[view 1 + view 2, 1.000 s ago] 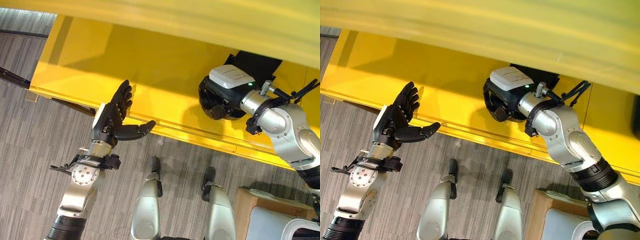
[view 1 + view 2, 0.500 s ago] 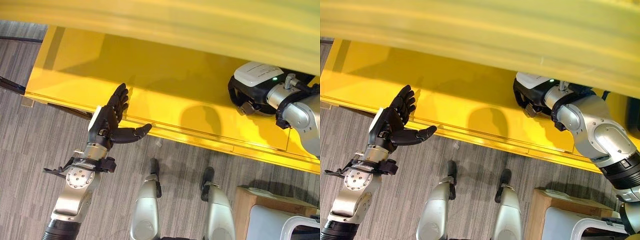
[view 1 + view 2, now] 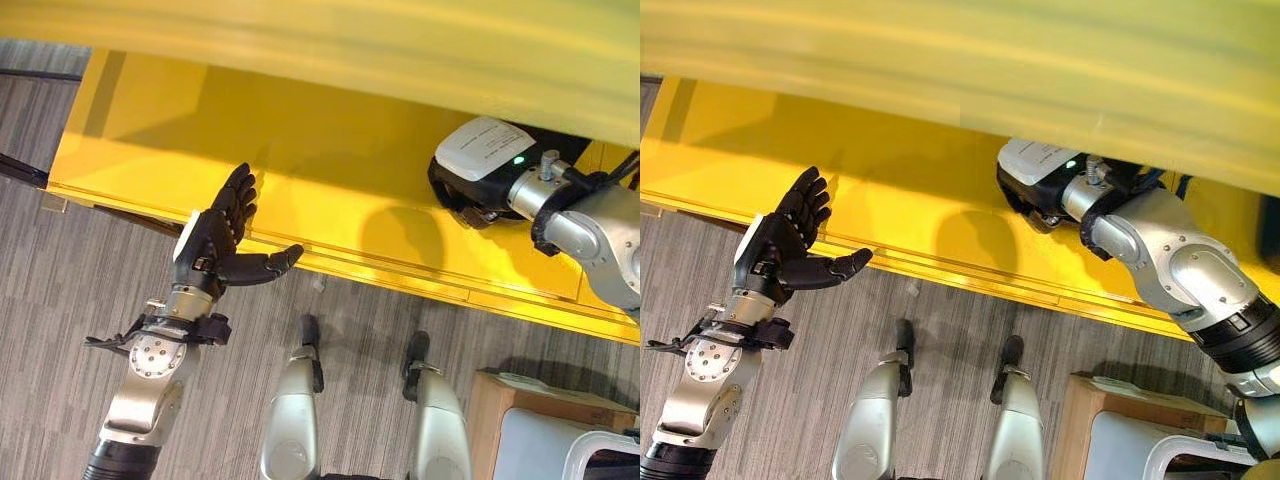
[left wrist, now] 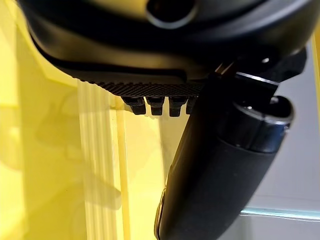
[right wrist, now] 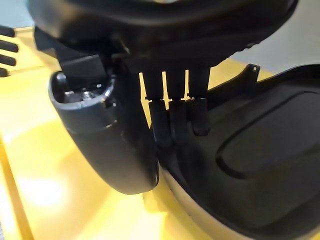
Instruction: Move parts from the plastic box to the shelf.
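A black moulded part (image 5: pixel 260 150) lies at the back right of the yellow shelf (image 3: pixel 300 150). My right hand (image 3: pixel 468 190) reaches onto the shelf. In the right wrist view its fingers (image 5: pixel 175 125) curl over the part's rim, and the thumb (image 5: pixel 115 150) stands close beside them. A bit of the part (image 3: pixel 565 150) shows behind that wrist. My left hand (image 3: pixel 215 245) is held up open at the shelf's front edge, fingers straight, thumb out, holding nothing. The left wrist view shows that thumb (image 4: pixel 225 165) above the shelf's lip (image 4: pixel 100 150).
An upper yellow shelf board (image 3: pixel 350 40) hangs over the work area. A brown box (image 3: pixel 520 395) and a pale plastic container (image 3: pixel 540 450) stand on the floor at the lower right. Grey carpet (image 3: pixel 60 280) lies in front of the shelf.
My right hand went to the right along the shelf and has come back a little to the left. The camera shifted slightly. My left hand has stayed open in place.
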Controlling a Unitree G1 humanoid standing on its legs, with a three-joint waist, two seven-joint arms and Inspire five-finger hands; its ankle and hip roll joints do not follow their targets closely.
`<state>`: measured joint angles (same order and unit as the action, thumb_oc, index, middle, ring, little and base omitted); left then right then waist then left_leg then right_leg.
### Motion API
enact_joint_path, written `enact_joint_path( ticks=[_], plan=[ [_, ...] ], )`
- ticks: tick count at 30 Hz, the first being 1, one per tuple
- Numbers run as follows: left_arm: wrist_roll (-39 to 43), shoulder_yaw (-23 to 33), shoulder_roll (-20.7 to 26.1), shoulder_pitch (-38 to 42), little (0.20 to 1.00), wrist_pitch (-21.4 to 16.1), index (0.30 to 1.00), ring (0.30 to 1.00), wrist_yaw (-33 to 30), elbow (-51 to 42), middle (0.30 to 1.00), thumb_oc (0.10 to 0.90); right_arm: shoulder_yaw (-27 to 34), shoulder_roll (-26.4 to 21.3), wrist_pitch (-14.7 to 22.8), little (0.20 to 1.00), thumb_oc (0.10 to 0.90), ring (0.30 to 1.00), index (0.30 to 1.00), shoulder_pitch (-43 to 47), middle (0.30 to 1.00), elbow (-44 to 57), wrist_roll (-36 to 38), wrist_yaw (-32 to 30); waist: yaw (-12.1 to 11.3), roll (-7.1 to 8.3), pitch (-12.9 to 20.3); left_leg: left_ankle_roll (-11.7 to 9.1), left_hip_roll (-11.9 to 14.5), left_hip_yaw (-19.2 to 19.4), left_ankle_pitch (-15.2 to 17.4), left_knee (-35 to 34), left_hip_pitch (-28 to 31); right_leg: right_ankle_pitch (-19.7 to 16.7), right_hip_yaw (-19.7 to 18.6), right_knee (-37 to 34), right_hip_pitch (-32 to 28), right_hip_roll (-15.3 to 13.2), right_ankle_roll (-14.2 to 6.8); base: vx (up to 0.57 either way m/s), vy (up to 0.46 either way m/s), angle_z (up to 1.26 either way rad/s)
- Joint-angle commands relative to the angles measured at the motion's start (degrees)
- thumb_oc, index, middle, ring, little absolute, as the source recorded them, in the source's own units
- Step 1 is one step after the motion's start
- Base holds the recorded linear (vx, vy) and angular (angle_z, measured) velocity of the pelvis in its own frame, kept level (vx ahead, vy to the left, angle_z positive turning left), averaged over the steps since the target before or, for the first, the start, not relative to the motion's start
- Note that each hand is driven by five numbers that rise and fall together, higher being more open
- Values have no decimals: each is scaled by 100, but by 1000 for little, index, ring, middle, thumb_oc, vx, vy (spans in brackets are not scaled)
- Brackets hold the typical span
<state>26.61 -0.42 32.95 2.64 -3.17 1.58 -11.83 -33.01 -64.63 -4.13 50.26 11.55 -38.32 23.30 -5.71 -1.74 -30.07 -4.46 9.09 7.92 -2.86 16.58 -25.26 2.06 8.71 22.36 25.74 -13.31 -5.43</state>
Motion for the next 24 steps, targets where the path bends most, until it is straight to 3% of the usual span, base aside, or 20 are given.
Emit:
enact_joint_path(
  ticks=[1, 7, 16, 19, 22, 24],
  plan=[
    [58, -532, 135, -448, 1000, 206, 1000, 1000, 206, 186, 1000, 900, -13, -87, 79, 300, 400, 300, 300, 1177, 300, 734, -570, -403, 25, -87, 27, 74, 8, -38, 613, 363, 149, 521, 163, 291, -126, 190, 86, 0, 0, 0],
    [60, -581, 146, -435, 1000, 227, 1000, 1000, 210, 198, 1000, 900, -364, 66, 159, 300, 400, 300, 300, 1606, 300, 725, -954, -562, -62, -118, 27, 89, -24, -85, 611, 420, 2, 551, 174, 418, 15, 170, 90, 0, -3, 1],
    [58, -580, 184, -507, 1000, 186, 1000, 1000, 303, 130, 1000, 900, -754, 42, -257, 300, 400, 300, 300, 1901, 300, 649, -987, -267, -140, -156, 27, 69, -55, -149, 572, 430, -178, 597, 224, 548, 199, 149, 100, -5, -13, 2],
    [44, -569, 192, -533, 1000, 161, 1000, 1000, 331, 122, 1000, 900, -781, -34, -510, 300, 400, 300, 300, 1825, 300, 599, -1065, -248, -128, -151, 27, 69, -40, -133, 569, 426, -178, 602, 233, 560, 205, 137, 97, 0, 0, 0],
    [57, -543, 188, -565, 1000, 165, 1000, 1000, 326, 69, 1000, 900, -545, -72, -1179, 300, 400, 300, 300, 1572, 300, 332, -793, -216, -52, -165, 27, 60, -23, -84, 559, 395, -142, 574, 207, 529, 215, 131, 85, 0, 0, 0],
    [67, -543, 189, -566, 1000, 184, 1000, 1000, 314, 31, 1000, 900, -465, -52, -1392, 300, 400, 300, 300, 1510, 300, 294, -545, -55, -35, -172, 27, 54, -25, -74, 562, 393, -138, 564, 197, 503, 215, 125, 83, 0, 0, 0]
  ],
)
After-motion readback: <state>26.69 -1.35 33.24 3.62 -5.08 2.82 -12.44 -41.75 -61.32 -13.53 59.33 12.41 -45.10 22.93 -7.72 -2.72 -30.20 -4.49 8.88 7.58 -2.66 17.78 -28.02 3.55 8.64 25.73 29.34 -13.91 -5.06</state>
